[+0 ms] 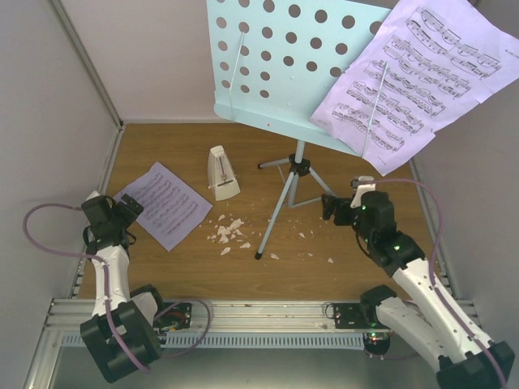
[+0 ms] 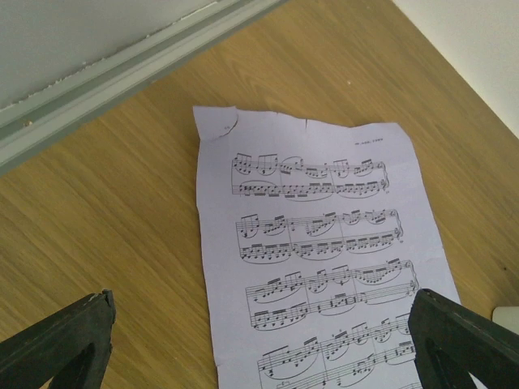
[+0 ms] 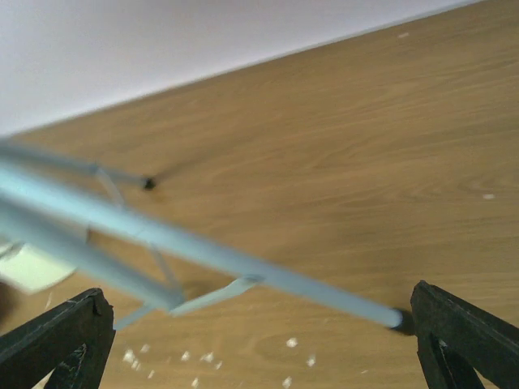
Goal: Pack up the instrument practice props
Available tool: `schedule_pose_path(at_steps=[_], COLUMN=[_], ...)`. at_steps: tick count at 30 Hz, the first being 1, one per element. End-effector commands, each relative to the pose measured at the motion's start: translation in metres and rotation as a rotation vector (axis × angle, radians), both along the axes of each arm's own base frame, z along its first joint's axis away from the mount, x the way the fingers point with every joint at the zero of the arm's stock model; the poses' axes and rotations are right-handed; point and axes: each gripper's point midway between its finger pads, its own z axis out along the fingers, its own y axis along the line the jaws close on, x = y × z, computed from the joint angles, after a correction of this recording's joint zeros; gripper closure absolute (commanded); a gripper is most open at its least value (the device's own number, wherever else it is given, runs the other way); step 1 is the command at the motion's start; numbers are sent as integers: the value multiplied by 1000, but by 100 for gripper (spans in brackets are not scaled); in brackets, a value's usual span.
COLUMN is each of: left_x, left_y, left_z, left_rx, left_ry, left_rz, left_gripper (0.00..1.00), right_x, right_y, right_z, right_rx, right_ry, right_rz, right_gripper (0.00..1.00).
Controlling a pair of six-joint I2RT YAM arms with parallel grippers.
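- We see the table (image 1: 162, 271) boxed in by a left wall (image 1: 49, 121), a back wall and a right wall (image 1: 478, 194). A metal rail (image 1: 259, 312) runs along its near edge, and bare wood lies between the scraps and that rail.
- The music stand (image 1: 276, 57) is upright near the middle, its pale blue perforated desk overhanging the back of the table. Its tripod legs (image 1: 280, 203) spread toward the centre and the right.
- One sheet-music page (image 1: 413, 77) leans on the desk's right side and juts past its edge toward the right wall.
- A second page (image 1: 166, 204) lies flat at the left, near the wall. One corner is curled and its top edge is nicked.
- The metronome (image 1: 222, 173), white and pyramid-shaped, stands between that page and the tripod.
- White scraps (image 1: 229, 233) litter the wood in front of it.
- Our left end effector (image 2: 259, 352) hangs over the flat page, fingers wide, holding nothing.
- Our right end effector (image 3: 259, 344) is spread wide beside the tripod, with a leg crossing its view ungripped.
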Motion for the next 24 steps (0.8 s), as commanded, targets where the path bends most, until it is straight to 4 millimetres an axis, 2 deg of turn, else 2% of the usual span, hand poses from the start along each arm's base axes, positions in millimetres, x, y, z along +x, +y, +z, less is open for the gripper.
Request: schedule_pose_path(at_steps=[1,4,5,7,11,12,15,19,24], left_x=[19,31,33,38,45,45,38,22,6], left_y=[-23,-60,-67,-88,-135,-152,-181,-204,-217], left_z=[42,82,94,118,163,173,209,243,267], left_rx=[-6,-52,-48,-41,17,41,97,102,131], left_ry=[-149,-301,-326,-355,-362,-364,-412,-499,-561], left_rz=[-163,-371,-409,-523,-724,-775,-845,-930,-1007], left_gripper=[1,5,7,8,8,9,9,9,8], right_x=[14,23,25,28,36,36,29,14,-17], right_y=[-34,-88,-105,-126,-143,-150,-174,-185,-177], right_z=[32,54,62,85,148,163,216,268,334], right_rx=[128,173,193,209,218,214,196,197,202], right_ry=[-75,-119,-134,-178,-292,-316,-409,-506,-655], right_rz=[-87,-257,-301,-373,-390,-404,-461,-478,-462], right_gripper=[0,0,1,0,0,0,0,0,0])
